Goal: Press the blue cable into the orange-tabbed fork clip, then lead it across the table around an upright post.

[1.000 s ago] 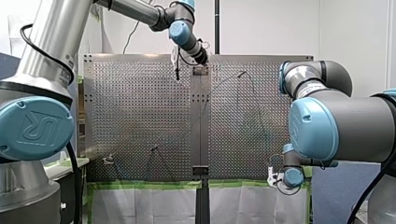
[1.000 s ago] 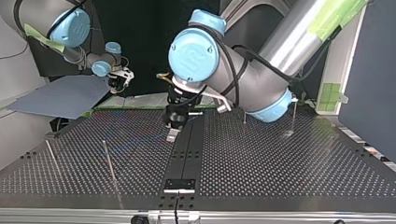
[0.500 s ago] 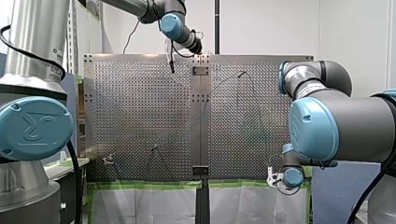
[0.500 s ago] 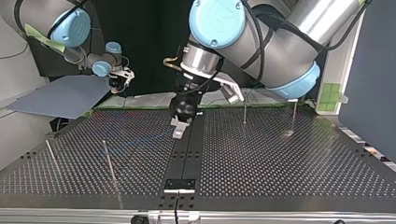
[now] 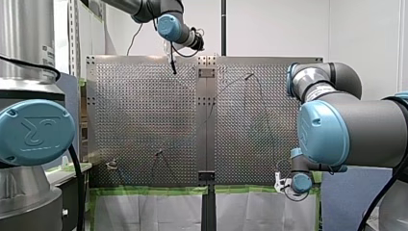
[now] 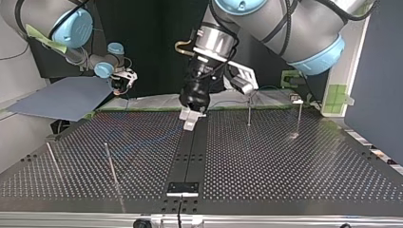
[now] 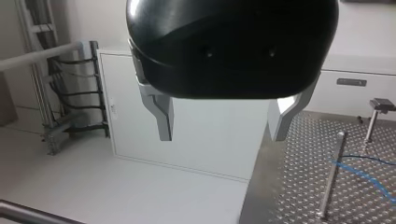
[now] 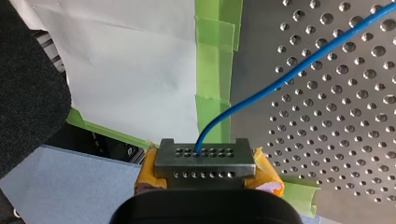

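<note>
**Top view, left to right.** My right gripper (image 6: 122, 81) hangs just beyond the desk's (image 6: 285, 175) far edge. Two thin posts (image 6: 112, 167) stand on the desk's left half. My left gripper (image 6: 191, 118) hovers above the dark centre strip (image 6: 189, 156). Two more upright posts (image 6: 248, 114) stand near the far right edge. Count: two grippers, four posts, one blue cable (image 8: 280, 80).

**Right wrist view.** My right gripper's fingers (image 8: 233, 163), flanked by yellow pads (image 8: 266, 173), are pressed together, pinching the cable. They sit just off the desk's edge, beside the green tape (image 8: 212, 70). The cable is a thin, smooth, bright blue strand. It leaves the fingers in a short curve, then runs almost straight over the perforated metal, away from the gripper.

**Left wrist view.** My left gripper's two metal fingers (image 7: 161, 114) are spread wide with nothing between them, over the desk's edge. Beside them on the desk stand two posts, with a stretch of the blue cable between them.
</note>
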Controlling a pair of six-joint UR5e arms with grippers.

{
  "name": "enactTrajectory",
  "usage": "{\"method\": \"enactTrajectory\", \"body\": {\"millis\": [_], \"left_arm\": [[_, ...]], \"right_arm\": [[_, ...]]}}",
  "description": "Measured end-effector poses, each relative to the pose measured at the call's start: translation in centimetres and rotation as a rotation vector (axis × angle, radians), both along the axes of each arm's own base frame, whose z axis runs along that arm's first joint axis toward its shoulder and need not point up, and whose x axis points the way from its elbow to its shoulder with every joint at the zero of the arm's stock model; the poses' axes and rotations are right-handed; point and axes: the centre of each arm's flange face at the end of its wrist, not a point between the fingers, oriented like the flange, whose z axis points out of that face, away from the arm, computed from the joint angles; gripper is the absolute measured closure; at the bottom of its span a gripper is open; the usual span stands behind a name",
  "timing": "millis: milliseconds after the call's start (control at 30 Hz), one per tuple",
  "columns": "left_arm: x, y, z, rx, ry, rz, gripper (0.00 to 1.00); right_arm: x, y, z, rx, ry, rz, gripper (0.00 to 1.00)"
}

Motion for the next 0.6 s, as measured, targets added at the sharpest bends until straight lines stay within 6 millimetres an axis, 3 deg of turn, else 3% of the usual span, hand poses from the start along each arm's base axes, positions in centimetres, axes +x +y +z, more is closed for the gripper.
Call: {"method": "enactTrajectory", "body": {"millis": [267,600], "left_arm": [[0.9,-0.4,-5.3,0.015,0.034,0.002,0.0],[0.5,0.0,-9.0,-0.007,0.045,0.001,0.0]], "right_arm": [[0.2,0.1,0.0,0.001,0.003,0.004,1.0],[0.2,0.1,0.0,0.0,0.003,0.004,1.0]]}}
